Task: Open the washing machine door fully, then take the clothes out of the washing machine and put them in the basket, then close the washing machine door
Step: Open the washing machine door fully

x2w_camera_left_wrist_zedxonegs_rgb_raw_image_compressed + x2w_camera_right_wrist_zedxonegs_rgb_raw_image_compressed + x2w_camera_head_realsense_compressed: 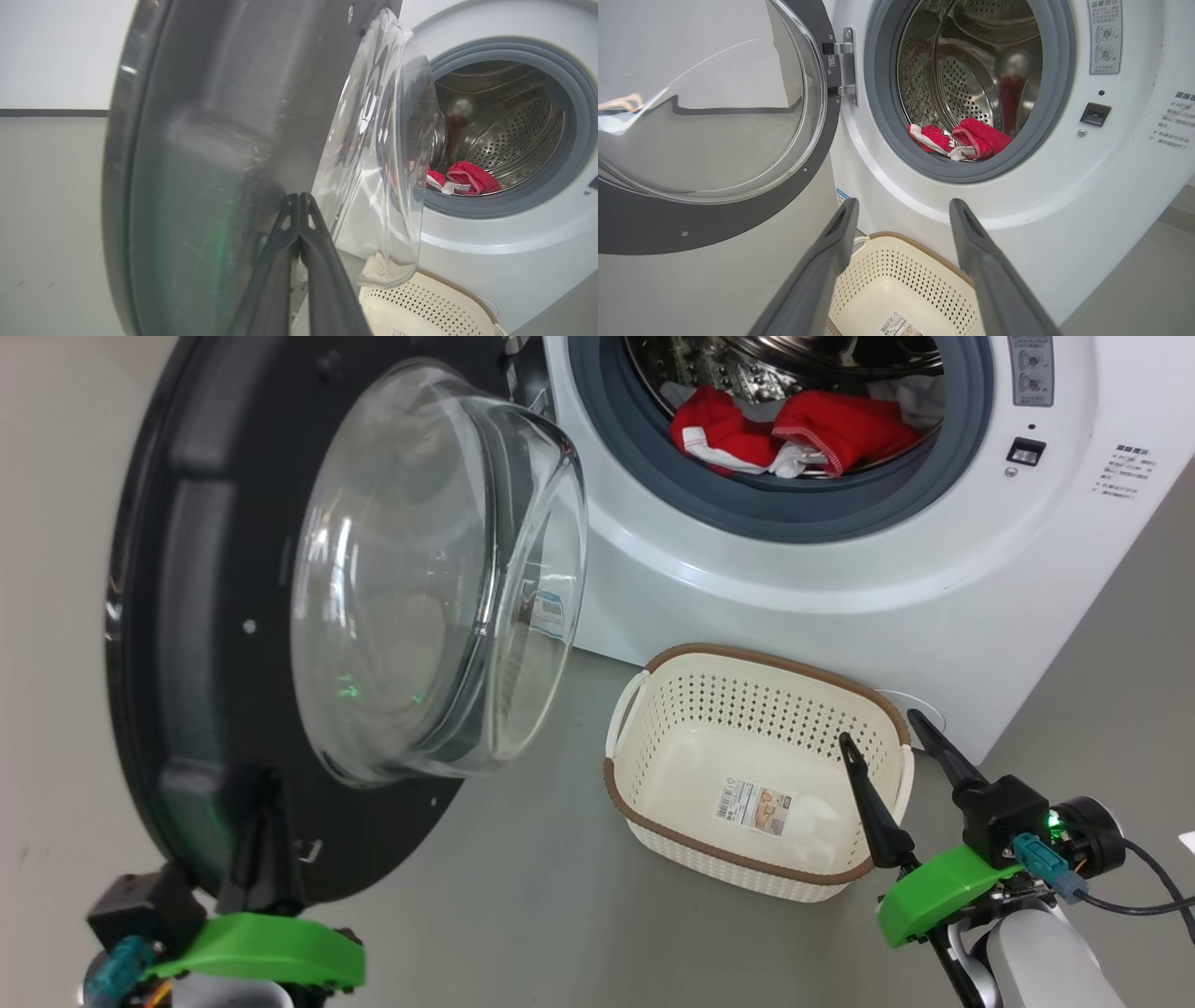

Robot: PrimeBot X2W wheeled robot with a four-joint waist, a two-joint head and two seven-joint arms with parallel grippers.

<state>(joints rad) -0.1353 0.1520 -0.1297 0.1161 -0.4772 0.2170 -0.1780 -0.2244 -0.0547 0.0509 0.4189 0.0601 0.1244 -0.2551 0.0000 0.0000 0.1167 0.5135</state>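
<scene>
Head view: the large round washing machine door point(187, 616), with a wide black rim around a bulging clear glass bowl, stands open to the left of the big white front-loading washing machine point(840, 569). It hangs on a metal hinge point(845, 60) beside the grey rubber gasket point(794, 513). The soft red clothes point(822, 429) with white trim lie low at the front of the perforated steel drum point(971, 84), against the gasket. The small cream-white perforated plastic basket point(766, 658) with a brown rim stands on the grey floor point(523, 896) just before the machine, below its opening, with a paper label point(761, 807) on its bottom.

The left gripper point(266, 784) has its two dark fingers pressed together, holding nothing, with their tips at the door's dark inner face near its lower edge. The right gripper point(881, 728) hovers above the basket's right end with its fingers spread wide apart and nothing between them. In its wrist view they point towards the machine front under the opening.
</scene>
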